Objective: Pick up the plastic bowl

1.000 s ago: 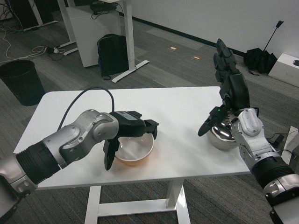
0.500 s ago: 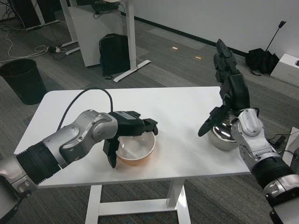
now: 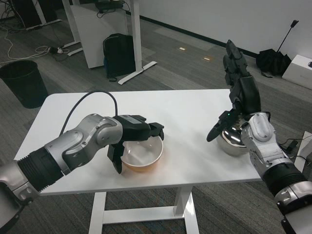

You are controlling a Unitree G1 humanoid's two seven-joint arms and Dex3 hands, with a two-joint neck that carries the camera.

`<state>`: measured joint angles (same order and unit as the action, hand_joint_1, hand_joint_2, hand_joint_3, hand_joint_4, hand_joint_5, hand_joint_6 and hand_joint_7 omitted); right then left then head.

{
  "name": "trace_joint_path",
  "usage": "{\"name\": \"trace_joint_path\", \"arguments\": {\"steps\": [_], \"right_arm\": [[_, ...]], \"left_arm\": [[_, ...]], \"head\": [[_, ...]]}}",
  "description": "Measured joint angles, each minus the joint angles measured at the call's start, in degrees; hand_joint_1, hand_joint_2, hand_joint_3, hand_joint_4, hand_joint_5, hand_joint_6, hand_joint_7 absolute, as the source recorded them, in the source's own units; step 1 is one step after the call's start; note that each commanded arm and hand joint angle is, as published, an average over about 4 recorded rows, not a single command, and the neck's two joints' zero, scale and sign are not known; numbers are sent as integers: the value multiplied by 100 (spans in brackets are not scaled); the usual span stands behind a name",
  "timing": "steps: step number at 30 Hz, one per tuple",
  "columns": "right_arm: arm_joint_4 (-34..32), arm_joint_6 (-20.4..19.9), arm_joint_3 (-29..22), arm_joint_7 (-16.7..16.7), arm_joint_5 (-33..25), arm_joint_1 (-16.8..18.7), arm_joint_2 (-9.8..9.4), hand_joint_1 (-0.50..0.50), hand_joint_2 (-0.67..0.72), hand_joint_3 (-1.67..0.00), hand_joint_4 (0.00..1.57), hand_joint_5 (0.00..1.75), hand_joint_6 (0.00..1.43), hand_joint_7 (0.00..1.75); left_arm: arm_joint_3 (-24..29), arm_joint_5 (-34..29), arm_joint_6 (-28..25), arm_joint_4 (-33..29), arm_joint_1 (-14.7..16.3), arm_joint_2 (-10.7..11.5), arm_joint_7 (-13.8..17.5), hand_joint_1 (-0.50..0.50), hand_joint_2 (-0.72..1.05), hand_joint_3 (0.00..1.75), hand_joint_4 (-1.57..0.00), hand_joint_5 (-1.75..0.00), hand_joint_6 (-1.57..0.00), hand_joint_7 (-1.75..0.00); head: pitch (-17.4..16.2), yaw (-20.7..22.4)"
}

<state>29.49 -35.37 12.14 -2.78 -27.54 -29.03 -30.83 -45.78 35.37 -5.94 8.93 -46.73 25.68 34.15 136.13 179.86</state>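
The orange plastic bowl with a white inside point(image 3: 142, 155) is sitting on the white rectangular table point(image 3: 185, 112), toward the table's 7 o'clock area near the front edge. The left hand point(image 3: 131, 134) is wrapping over the bowl's rim at 9 to 12 o'clock, fingers draped on the far rim and the thumb hanging down the near side; whether it is truly gripping cannot be told. The right hand point(image 3: 239, 90) is standing released, fingers pointing upward and apart, above a shiny round metal bowl point(image 3: 232, 141) at the table's 4 o'clock. A black waste bin point(image 3: 23, 83) is standing on the grey carpet at 10 o'clock.
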Motion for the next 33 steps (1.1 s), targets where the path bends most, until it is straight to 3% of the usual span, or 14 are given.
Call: {"name": "trace_joint_path", "arguments": {"steps": [4,10,12,15,19,29,33], "right_arm": [[0,0,0,0,0,3,0,-46,58,0,0,0,0,0],[0,0,7,0,-16,6,0,-45,53,0,0,0,0,0],[0,0,14,0,-31,7,0,-44,55,0,0,0,0,0],[0,0,18,0,-35,19,0,-44,55,0,0,0,0,0],[0,0,19,0,-36,36,0,-44,53,0,0,0,0,0],[0,0,19,0,-40,40,0,-42,53,0,0,0,0,0],[0,0,21,0,-54,40,0,-42,53,0,0,0,0,0]], "left_arm": [[6,-53,43,11,0,0,-14,-44,21,35,-121,-175,-11,-96],[5,-110,49,40,0,-2,-24,-46,16,52,-110,-175,0,-75],[7,-159,50,65,-1,-3,-32,-46,16,44,-99,-175,0,-72],[20,-353,55,126,-4,-3,-44,-47,23,15,-73,-175,0,-75],[24,-535,59,149,-4,-2,-45,-47,27,9,-47,-175,-1,-84],[24,-809,25,155,-5,-2,-45,-48,34,9,-45,-175,0,-80],[24,-821,15,158,-5,-2,-45,-48,25,9,-41,-175,0,-77]], "head": [[6,-1],[-3,17],[-18,12],[-38,19],[-46,24],[-72,24],[-79,21]]}}
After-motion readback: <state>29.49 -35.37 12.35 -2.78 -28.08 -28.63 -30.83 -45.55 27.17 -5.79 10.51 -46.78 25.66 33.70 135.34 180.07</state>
